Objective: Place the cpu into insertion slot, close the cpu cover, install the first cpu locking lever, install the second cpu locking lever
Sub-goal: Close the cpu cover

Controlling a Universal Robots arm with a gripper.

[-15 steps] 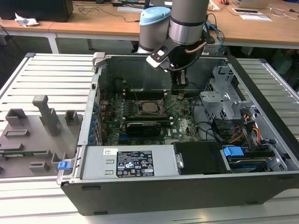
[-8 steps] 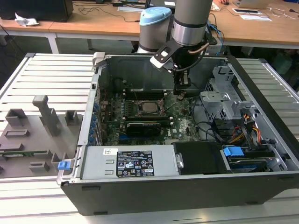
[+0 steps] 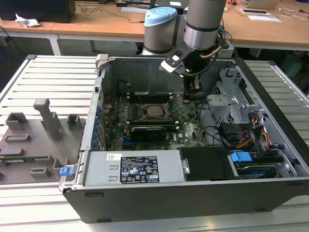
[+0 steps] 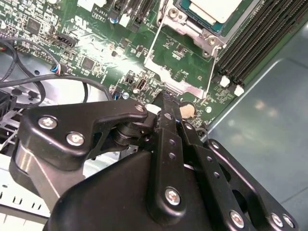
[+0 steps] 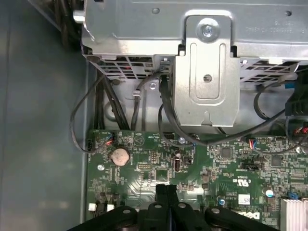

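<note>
Inside open computer case (image 3: 193,203), cpu (image 3: 155,110) seated in insertion slot (image 4: 179,14), gripper (image 5: 167,187) empty with fingers (image 5: 161,195) pressed together, tips at free edge of open cpu cover (image 4: 185,89), apparently positioned for pushing it down.

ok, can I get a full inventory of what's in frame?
computer case: 1, black-grey, open on the slatted table
motherboard: 1, green, inside the case
insertion slot: 1, metal-framed, on the motherboard
cpu: 1, silver, seated in the slot
cpu cover: 1, metal, swung open beside the slot
memory slots: several, black, alongside the slot
expansion card: 1, black, near the slot
coin cell: 1, pale, motherboard edge
power supply: 1, grey, near wall
blue clips: 2, case's near side
drive cage: 1, silver
cables: several, black
fixture: 1, grey, exterior view's left
arm: 1, grey
end effector: 1, black, shut, by the coin cell
</note>
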